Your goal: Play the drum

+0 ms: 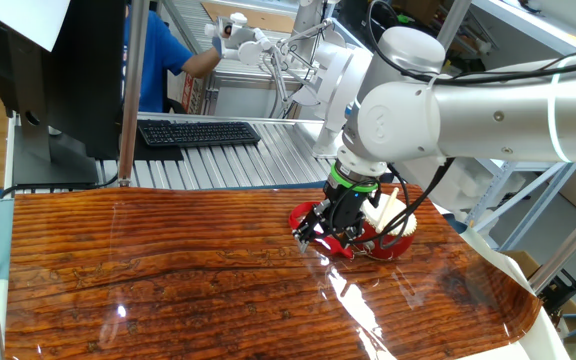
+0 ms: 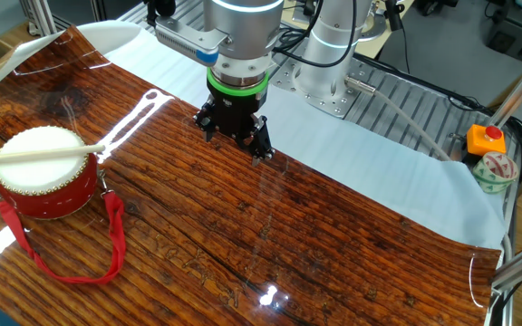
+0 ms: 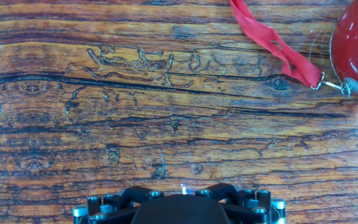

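1. On the glossy wood-grain counter stands the drum, red-sided with a cream-white head, upright.
2. A pale stick lies flat across the drum's head, one end jutting past the rim.
3. The drum's red ribbon strap trails in a loop over the counter; in the hand view it clips to a small metal ring on the drum's side.
4. The pincer points straight down above bare counter, well apart from the drum, its jaws spread wide and holding nothing.
5. At the far edge, on the metal frame, sits a small patterned bowl beside an orange box with a red button; the bowl's contents cannot be made out.
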Available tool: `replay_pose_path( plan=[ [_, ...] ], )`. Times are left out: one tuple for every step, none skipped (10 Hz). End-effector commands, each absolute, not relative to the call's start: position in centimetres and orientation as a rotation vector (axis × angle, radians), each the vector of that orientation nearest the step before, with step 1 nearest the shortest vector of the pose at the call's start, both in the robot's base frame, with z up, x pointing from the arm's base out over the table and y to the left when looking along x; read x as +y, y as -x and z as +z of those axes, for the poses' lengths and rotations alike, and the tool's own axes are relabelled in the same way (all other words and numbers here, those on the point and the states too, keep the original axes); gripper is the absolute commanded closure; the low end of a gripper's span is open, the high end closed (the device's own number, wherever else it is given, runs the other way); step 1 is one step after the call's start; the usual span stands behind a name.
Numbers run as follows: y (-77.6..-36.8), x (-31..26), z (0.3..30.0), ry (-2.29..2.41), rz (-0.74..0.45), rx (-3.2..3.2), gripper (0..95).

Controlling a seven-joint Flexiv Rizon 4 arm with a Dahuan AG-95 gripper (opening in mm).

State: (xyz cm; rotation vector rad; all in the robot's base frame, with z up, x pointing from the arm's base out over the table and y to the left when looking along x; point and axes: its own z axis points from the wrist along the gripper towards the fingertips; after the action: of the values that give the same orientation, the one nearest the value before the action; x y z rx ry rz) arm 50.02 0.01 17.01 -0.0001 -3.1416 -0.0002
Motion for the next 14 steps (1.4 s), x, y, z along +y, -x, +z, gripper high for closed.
replay_pose_path(
  plan=[
    [-50.0, 0.0, 17.0, 0.569, -0.013, -3.062, 95.0],
    [-49.99, 0.0, 17.01, 0.576, -0.018, -3.059, 95.0],
    [-49.99, 0.0, 17.01, 0.581, -0.017, -3.058, 95.0],
    [-49.98, -0.01, 17.03, 0.588, -0.018, -3.056, 95.0],
    [-49.95, -0.03, 17.07, 0.596, -0.017, -3.054, 95.0],
    [-49.91, -0.06, 17.13, 0.604, -0.017, -3.053, 95.0],
    [-49.9, -0.07, 17.14, 0.605, -0.017, -3.053, 95.0],
    [-49.9, -0.07, 17.14, 0.605, -0.017, -3.053, 95.0],
    [-49.9, -0.07, 17.14, 0.602, -0.016, -3.054, 95.0],
    [-49.9, -0.07, 17.14, 0.598, -0.016, -3.058, 95.0],
    [-49.9, -0.07, 17.14, 0.603, -0.015, -3.057, 95.0],
    [-49.89, -0.07, 17.14, 0.604, -0.016, -3.059, 95.0],
    [-49.89, -0.07, 17.15, 0.602, -0.017, -3.06, 95.0],
    [-49.89, -0.07, 17.15, 0.605, -0.017, -3.059, 95.0]
  ],
)
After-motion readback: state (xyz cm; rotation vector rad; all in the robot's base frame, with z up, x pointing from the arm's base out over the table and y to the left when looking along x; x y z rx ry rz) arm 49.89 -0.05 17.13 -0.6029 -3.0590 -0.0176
